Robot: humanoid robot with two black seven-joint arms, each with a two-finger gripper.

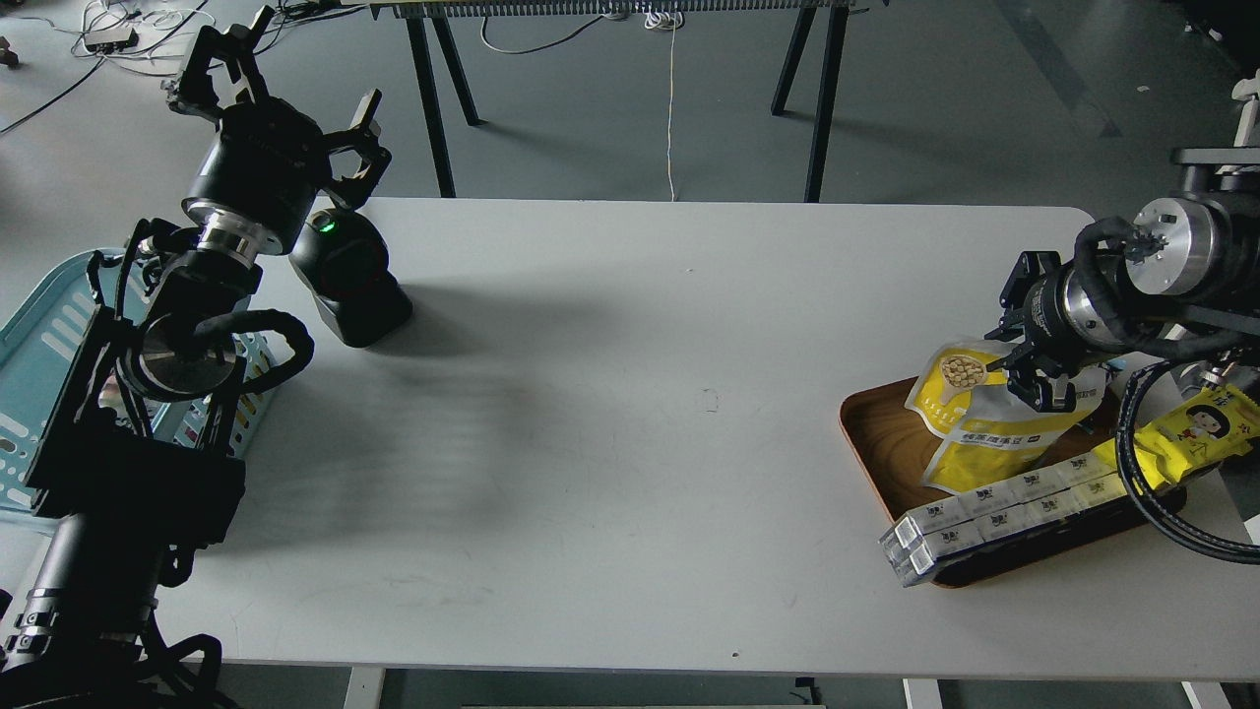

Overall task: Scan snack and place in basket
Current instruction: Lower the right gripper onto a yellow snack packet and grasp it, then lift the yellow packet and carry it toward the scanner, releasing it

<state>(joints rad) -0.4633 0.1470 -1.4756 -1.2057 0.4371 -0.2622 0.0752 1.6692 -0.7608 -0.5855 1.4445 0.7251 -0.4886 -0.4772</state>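
The snack (960, 389), a yellow-and-white pouch with a round picture of beige balls, leans in the brown wooden tray (871, 433) at the right. My right gripper (1029, 369) is at the pouch's upper right edge, touching it. Its dark fingers overlap, so I cannot tell whether they grip the pouch. The light-blue basket (44, 325) sits at the far left, partly hidden behind my left arm. My left gripper (295, 84) is open and empty, raised above the table's far left corner.
A black scanner (349, 281) with a green light stands on the table under my left gripper. The tray also holds a row of white boxes (994, 512) and a long yellow wrapper with a cartoon face (1206, 423).
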